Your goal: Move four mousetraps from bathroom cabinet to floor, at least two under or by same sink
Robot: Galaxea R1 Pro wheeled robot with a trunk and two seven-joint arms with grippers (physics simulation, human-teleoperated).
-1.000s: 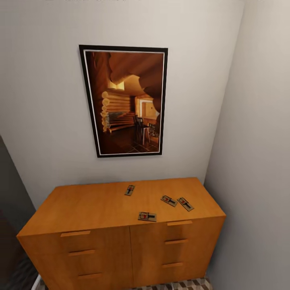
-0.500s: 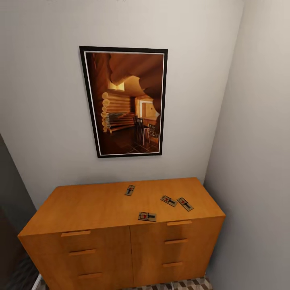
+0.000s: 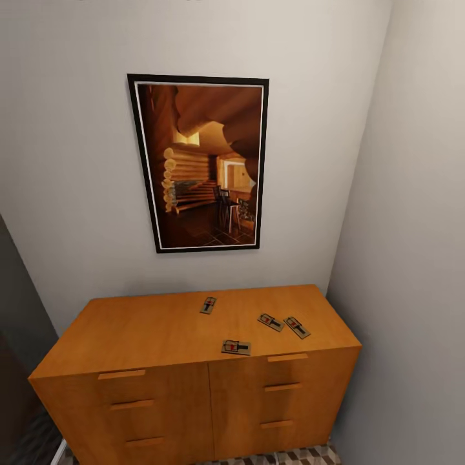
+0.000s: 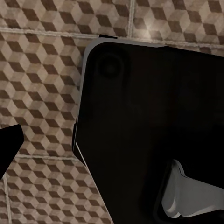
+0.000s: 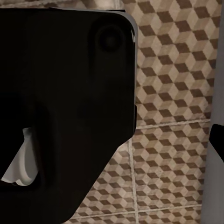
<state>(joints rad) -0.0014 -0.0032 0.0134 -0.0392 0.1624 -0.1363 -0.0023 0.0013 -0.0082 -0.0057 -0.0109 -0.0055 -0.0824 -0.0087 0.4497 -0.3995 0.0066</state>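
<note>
1. Head view: orange-brown cabinet point(image 3: 161, 336) stands against a pale wall in a corner, its right end next to the side wall.
2. Four mousetraps lie flat on the cabinet's top, none on the floor.
3. Rear mousetrap point(image 3: 207, 305) sits near the middle of the top, toward the back wall.
4. Front mousetrap point(image 3: 236, 347) lies near the front edge, just right of the centre seam between the fronts.
5. Right pair: inner mousetrap point(image 3: 271, 321) and outer mousetrap point(image 3: 297, 327) lie just beside each other, both angled, on the right part of the top, apart from the other two.
6. Each trap shows a tan board with a dark wire and a red mark.
7. Cabinet front has slim wooden handles point(image 3: 121, 374) in two columns, three on each side.
8. Framed picture point(image 3: 200, 161) of a log-cabin interior hangs on the wall above the cabinet.
9. Bathroom floor point(image 3: 290, 457), cube-pattern tile, shows as a strip at the cabinet's base.
10. Left wrist view: same cube tile floor point(image 4: 42, 93) under a large dark robot body part point(image 4: 154, 126); cannot tell whether the left hand is open or closed.
11. Right wrist view: cube tile floor point(image 5: 172, 140) beside a dark robot body part point(image 5: 65, 102); right hand's state cannot be told either.
</note>
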